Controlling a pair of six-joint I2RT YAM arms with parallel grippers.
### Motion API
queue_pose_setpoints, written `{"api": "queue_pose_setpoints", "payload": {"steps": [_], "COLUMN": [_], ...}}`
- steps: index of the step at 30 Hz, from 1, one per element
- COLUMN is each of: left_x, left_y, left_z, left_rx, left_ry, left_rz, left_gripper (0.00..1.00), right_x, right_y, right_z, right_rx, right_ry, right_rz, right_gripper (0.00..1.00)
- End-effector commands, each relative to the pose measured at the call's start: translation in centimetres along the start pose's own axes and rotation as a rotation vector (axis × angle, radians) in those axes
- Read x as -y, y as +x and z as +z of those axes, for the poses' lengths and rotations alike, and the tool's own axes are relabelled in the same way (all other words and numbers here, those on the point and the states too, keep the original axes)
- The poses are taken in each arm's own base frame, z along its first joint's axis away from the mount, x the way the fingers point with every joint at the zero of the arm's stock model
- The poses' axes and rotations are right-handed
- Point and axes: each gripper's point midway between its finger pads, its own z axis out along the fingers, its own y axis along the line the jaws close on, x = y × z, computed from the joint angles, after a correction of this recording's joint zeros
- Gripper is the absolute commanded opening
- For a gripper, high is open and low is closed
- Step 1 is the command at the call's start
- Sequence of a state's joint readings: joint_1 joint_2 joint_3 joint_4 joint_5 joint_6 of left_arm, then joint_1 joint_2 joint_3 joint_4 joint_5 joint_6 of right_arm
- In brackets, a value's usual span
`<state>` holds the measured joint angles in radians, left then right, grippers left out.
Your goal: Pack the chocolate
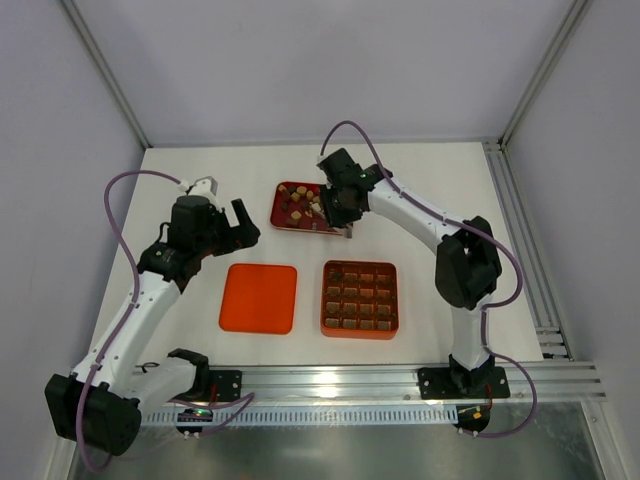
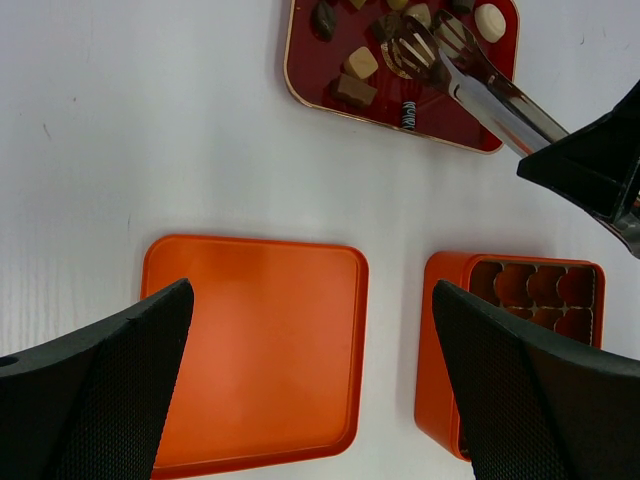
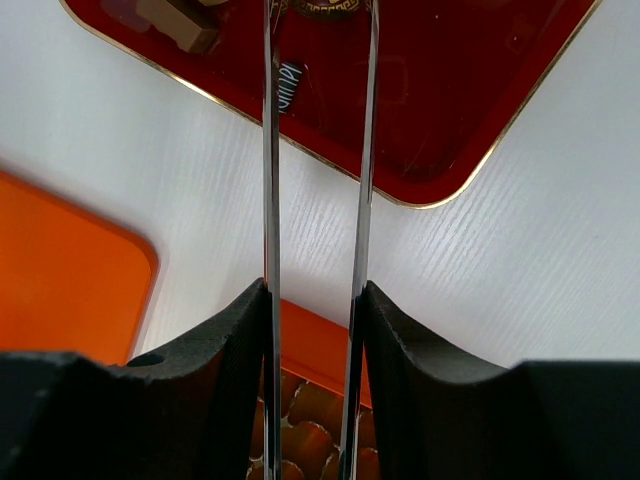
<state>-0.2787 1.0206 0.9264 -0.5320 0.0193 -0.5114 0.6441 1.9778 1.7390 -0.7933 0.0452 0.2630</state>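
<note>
The chocolate (image 2: 356, 90) lies as a scatter of dark, tan and cream pieces in a red tray (image 2: 305, 85) at the far side of the bench (image 2: 150, 120); the left wrist view cuts the tray's far part off at its top edge, so the full count cannot be told. A small dark striped thing (image 2: 408, 113) lies near the tray's near rim; what it is stays unclear.

The right hand (image 3: 317, 310) is closed on a pair of metal tweezers (image 2: 480, 85), both thin blades pinned between its black fingers (image 3: 225, 340); the blades reach out over the tray with a gap between them. In the right wrist view their tips run off the top edge beside a gold-rimmed round shape; in the left wrist view the slotted tips sit among the pieces, and whether they pinch one cannot be told.

The left hand (image 2: 312, 290) hangs wide open above the bench, holding nothing, just beyond the far edge of the flat orange lid (image 2: 255, 350); the lid lies apart from the orange gridded box, to its left. Only the box's far rows show in the wrist views, the rest blocked by fingers; from above its cells look brownish, yet too small to tell whether chocolate sits in them.
</note>
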Motion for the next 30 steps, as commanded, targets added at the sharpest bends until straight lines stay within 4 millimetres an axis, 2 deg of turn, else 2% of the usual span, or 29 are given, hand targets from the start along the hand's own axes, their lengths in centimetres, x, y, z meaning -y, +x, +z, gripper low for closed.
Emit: {"api": "queue_pose_setpoints", "payload": {"steps": [1,6,13,18,24,30], "left_x": [-0.1,-0.1,-0.2,0.0,-0.1,0.0], "left_y": [-0.5,-0.5,-0.4,-0.5,-0.5,-0.6], "left_z": [0.1,0.0,0.1,0.0,-0.1,-0.1], "left_rx": [0.019,0.021,0.016,0.021,0.022,0.024], "left_ry": [-0.003,-0.005,-0.004,0.0,-0.001,0.001], "left_rz": [0.021,0.019,0.021,0.018,0.018,0.018], "left_gripper": [1.0,1.0,1.0,1.0,1.0,1.0], "right_x": [-0.8,-0.6,-0.2,-0.3,0.1,0.2], "right_y": [-2.0,-1.9,-1.8,-2.7,-3.3,-3.1], "right_z": [-0.2,0.0,-0.8,-2.3,-4.3,-5.5], "right_rx": [0.056,0.046,0.051,0.086,0.122,0.133], "right_ry": [-0.017,-0.006,0.011,0.007,0.021,0.021], "right_rz": [-0.019,-0.014,-0.016,-0.012,-0.012,-0.009], "right_gripper": [0.43,0.4,0.37,0.31,0.3,0.29]}}
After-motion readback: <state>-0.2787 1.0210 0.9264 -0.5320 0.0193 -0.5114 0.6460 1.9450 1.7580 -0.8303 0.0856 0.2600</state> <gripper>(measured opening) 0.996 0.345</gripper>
